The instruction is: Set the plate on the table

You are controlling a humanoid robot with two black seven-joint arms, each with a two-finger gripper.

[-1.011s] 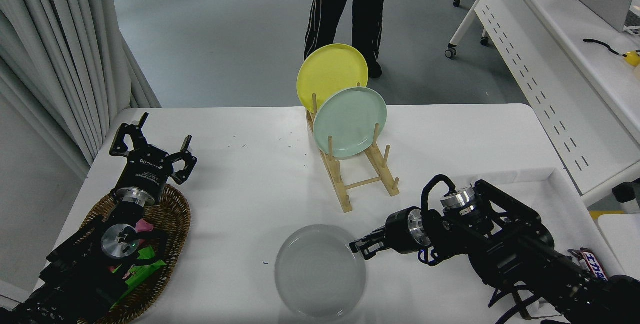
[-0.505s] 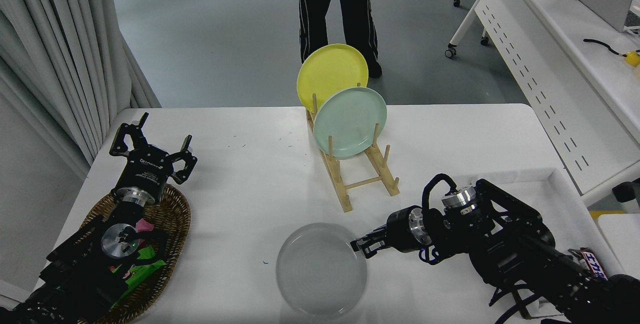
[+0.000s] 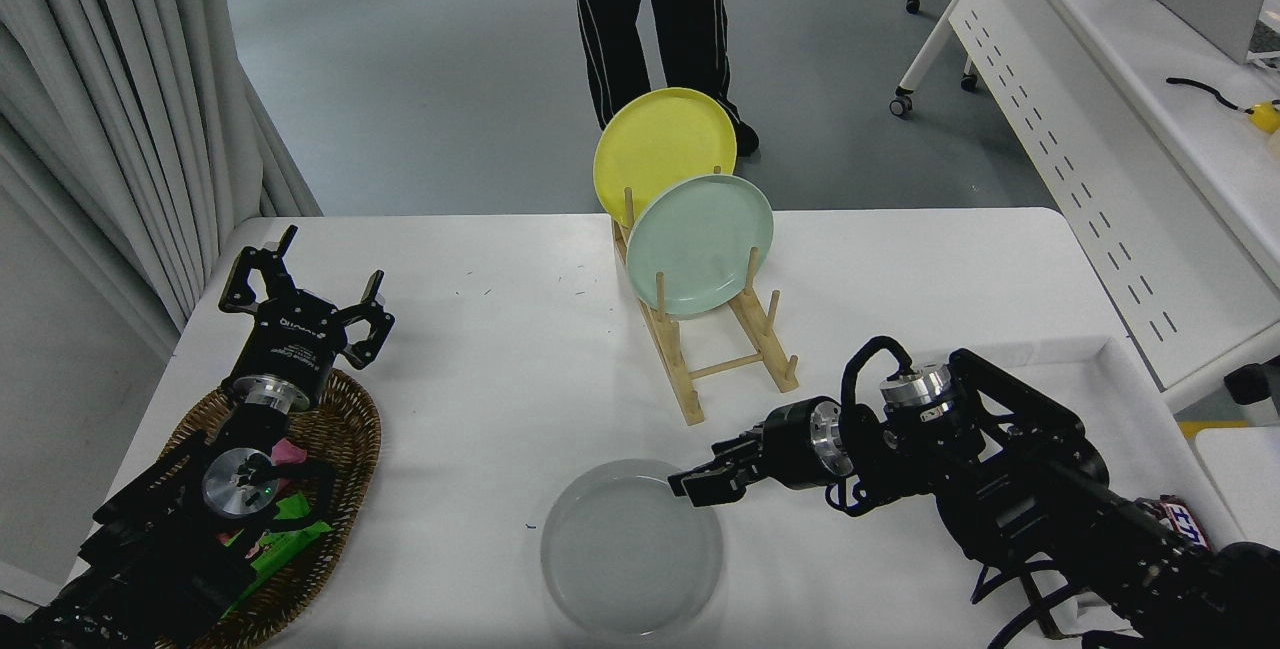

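1. The left gripper is sitting parked at the table's left side, fingers spread with nothing between them, just above the wicker basket
2. The plate is lying flat on the table near the front edge, in front of the wooden rack; it is looking stiff and smooth, probably light, and likely to slide on the matte top if nudged sideways
3. In the rack, the yellow plate and the mint green plate are standing on edge, well apart from the grey one
4. The right gripper is reaching over the plate's upper right rim; whether it is clamping that rim or has let go, I cannot tell
5. As a judgement, the shallow raised rim is offering the only real hold, since the flat centre is giving fingers nothing to pinch, and a hard plate may chip if dropped
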